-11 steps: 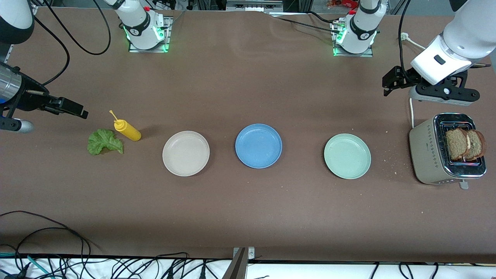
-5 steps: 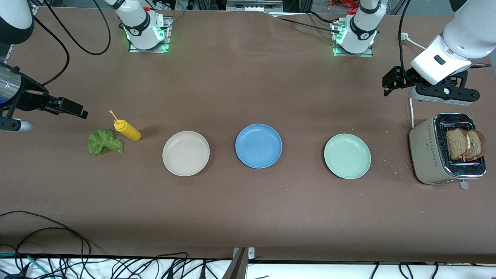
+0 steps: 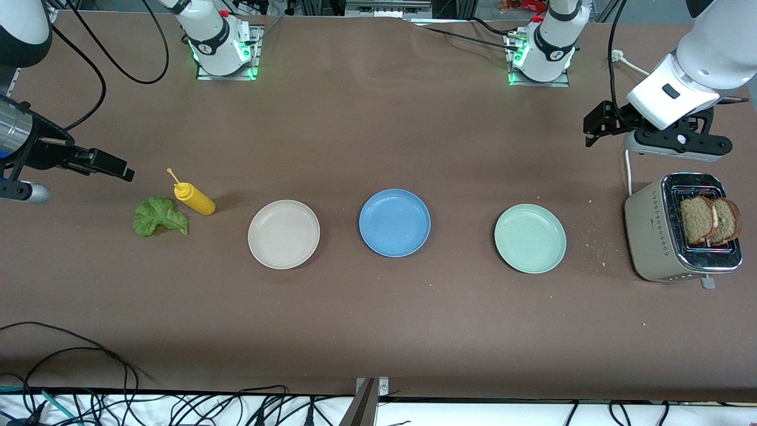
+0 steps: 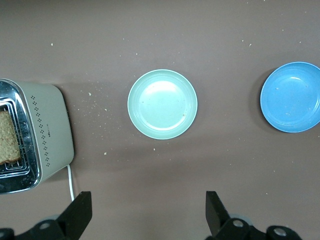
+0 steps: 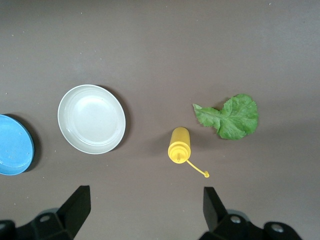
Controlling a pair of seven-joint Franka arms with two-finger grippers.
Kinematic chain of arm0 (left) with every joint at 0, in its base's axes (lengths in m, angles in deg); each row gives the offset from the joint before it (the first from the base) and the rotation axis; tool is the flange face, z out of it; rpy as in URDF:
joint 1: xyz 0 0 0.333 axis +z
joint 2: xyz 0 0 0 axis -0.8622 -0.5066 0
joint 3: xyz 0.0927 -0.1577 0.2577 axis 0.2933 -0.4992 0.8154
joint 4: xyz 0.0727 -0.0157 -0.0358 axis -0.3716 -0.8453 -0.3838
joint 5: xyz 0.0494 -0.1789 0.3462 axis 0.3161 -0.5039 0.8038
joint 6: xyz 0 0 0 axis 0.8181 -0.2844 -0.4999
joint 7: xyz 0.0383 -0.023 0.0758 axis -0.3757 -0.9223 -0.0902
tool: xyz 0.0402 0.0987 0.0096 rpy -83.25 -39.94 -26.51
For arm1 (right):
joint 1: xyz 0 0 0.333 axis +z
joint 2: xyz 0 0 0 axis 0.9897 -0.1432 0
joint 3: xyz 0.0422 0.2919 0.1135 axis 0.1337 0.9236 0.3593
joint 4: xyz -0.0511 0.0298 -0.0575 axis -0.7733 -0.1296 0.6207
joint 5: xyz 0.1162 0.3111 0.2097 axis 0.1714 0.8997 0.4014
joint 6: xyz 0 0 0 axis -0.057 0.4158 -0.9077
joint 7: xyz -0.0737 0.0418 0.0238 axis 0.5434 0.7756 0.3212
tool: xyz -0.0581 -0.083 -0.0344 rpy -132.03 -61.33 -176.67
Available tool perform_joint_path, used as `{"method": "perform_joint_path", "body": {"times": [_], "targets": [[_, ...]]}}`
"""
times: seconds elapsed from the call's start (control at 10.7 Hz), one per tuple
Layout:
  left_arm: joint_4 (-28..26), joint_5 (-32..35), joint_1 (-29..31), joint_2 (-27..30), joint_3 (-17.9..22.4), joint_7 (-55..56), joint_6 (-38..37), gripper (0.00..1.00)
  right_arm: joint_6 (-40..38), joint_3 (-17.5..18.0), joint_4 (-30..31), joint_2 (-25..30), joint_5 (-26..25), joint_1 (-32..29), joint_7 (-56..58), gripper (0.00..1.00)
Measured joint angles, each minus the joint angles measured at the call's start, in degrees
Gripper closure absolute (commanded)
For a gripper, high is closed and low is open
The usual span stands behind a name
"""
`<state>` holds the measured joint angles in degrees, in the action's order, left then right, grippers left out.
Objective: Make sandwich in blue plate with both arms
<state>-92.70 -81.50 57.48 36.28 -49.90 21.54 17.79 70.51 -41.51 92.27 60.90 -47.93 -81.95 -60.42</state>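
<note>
The blue plate [image 3: 394,222] [image 4: 292,97] [image 5: 12,145] lies bare at the middle of the table. The sandwich's parts are apart. Two brown bread slices [image 3: 709,220] [image 4: 7,137] stand in the toaster at the left arm's end. A green lettuce leaf [image 3: 159,217] [image 5: 230,117] lies on the table at the right arm's end. My left gripper [image 3: 591,127] [image 4: 148,200] hangs open and holds nothing, over bare table close to the toaster. My right gripper [image 3: 121,170] [image 5: 146,197] hangs open and holds nothing, over bare table close to the yellow bottle.
A beige plate [image 3: 284,234] [image 5: 91,119] and a pale green plate [image 3: 530,238] [image 4: 162,104] flank the blue one. A yellow squeeze bottle [image 3: 195,199] [image 5: 179,145] lies beside the lettuce. The beige toaster [image 3: 653,236] [image 4: 47,130] has crumbs around it. Cables trail along the table's near edge.
</note>
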Motion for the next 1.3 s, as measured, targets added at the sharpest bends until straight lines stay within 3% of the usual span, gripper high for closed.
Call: {"method": "perform_joint_path", "body": {"times": [0.65,1.3], "targets": [[0.00,0.00,0.00,0.00,0.00,0.00,0.00,0.00,0.00,0.00,-0.24,0.00,-2.13,0.02,0.00,0.00],[0.00,0.00,1.60,-0.01,0.06,-2.35,0.00,0.00,-0.06,0.44,-0.24,-0.07,-8.93,2.57,-0.01,0.00]]}}
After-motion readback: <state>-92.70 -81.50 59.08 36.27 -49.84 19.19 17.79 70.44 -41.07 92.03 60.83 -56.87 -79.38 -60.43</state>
